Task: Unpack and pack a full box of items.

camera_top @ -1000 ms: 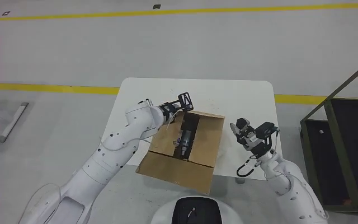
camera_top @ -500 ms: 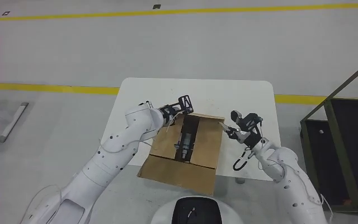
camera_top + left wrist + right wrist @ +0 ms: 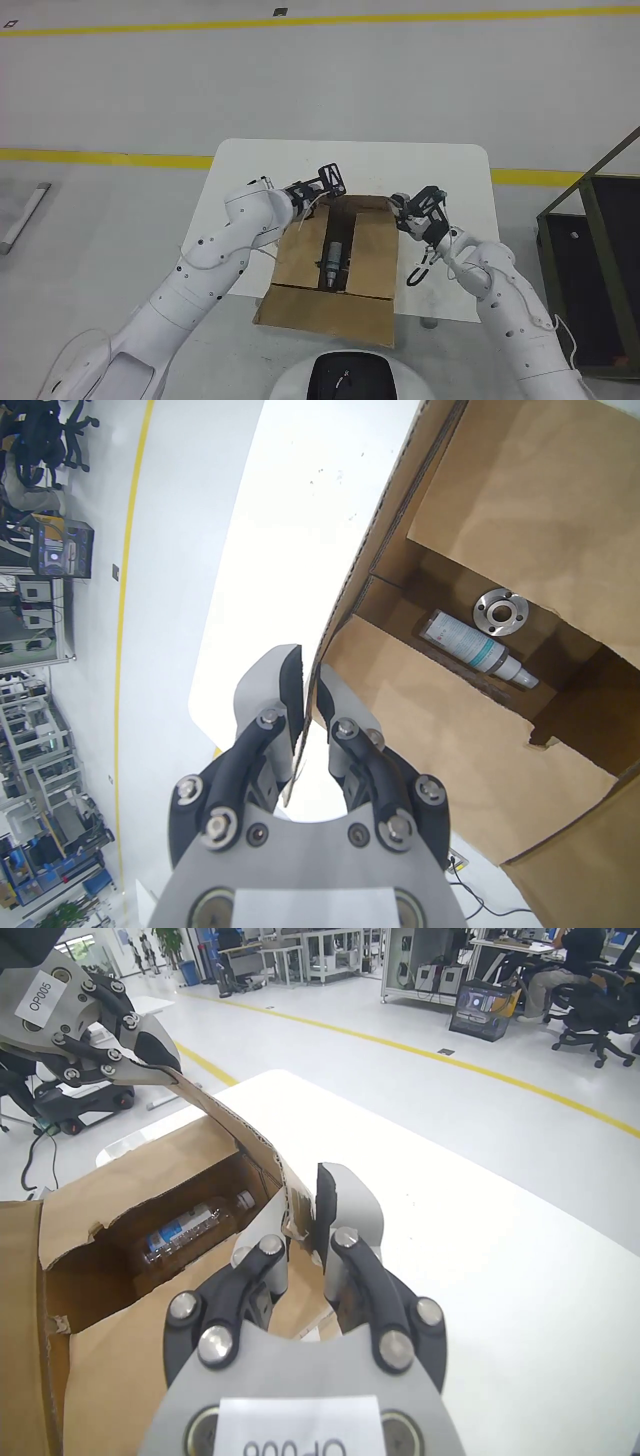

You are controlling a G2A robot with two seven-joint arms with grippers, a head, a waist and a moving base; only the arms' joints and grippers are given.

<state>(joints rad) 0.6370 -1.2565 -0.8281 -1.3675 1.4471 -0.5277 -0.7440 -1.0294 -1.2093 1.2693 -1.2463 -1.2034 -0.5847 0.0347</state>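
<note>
An open cardboard box (image 3: 345,300) stands mid-table. My left gripper (image 3: 330,183) is shut on the left corner of its far flap (image 3: 350,600), the card pinched between the pads. At the flap's right corner (image 3: 295,1213), my right gripper (image 3: 400,212) is shut on the torn card. The left gripper (image 3: 150,1063) holds the other end, as the right wrist view shows. Down inside the box lie a white spray bottle (image 3: 480,650) and a metal flange ring (image 3: 501,612). The bottle (image 3: 190,1233) lies lengthwise.
The box sits on a white table (image 3: 440,165), whose far strip beyond the box is bare. A dark metal rack (image 3: 600,260) stands on the floor to the right of the table. The box's near flap overhangs the table's front edge.
My right gripper has swung left from beside the box to the far flap's right corner and shut on it. The box has turned slightly. The left gripper kept its hold.
</note>
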